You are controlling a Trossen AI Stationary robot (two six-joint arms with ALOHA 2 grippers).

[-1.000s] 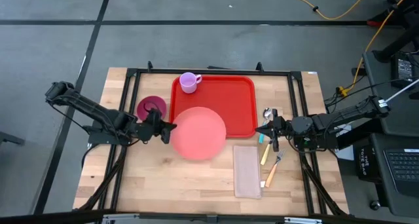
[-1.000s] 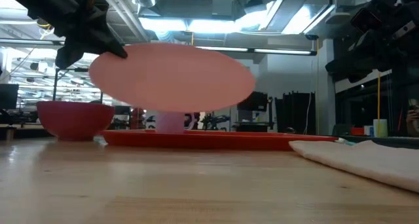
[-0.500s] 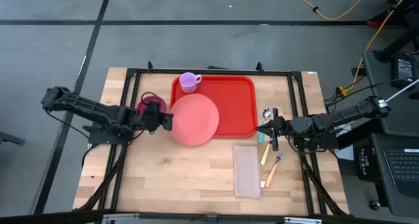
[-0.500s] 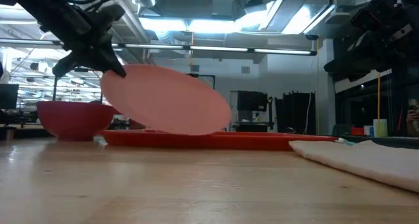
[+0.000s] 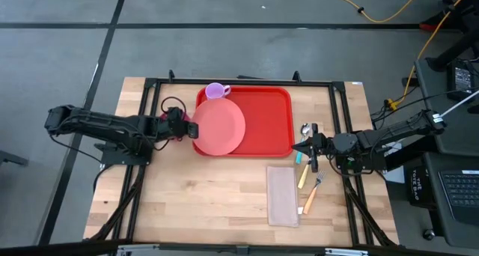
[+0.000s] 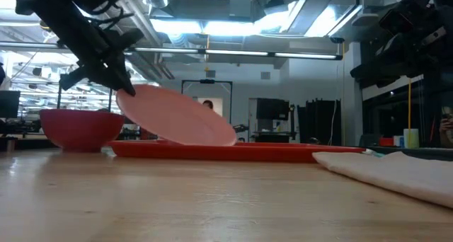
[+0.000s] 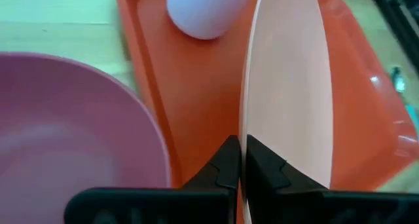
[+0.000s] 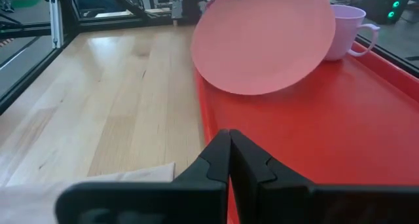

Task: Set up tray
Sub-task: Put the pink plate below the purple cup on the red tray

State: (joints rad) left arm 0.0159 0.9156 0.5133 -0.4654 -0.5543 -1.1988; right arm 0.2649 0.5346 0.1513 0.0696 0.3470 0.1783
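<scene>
Left gripper (image 5: 188, 129) pinches the plate (image 5: 219, 127), tilted over the tray (image 5: 268, 125) at frame centre; right gripper (image 5: 304, 150) closed.

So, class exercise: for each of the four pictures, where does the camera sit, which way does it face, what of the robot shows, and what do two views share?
High view: above the table, looking straight down; both arms show, left hand gripping the plate.
Low view: at tabletop height, looking level across; the left arm tilts the plate over the tray.
Left wrist view: on the left wrist, looking past its fingers along the plate's edge.
Right wrist view: on the right wrist, facing the tray across shut fingers.
Shared: both wrist views show the cup.
</scene>
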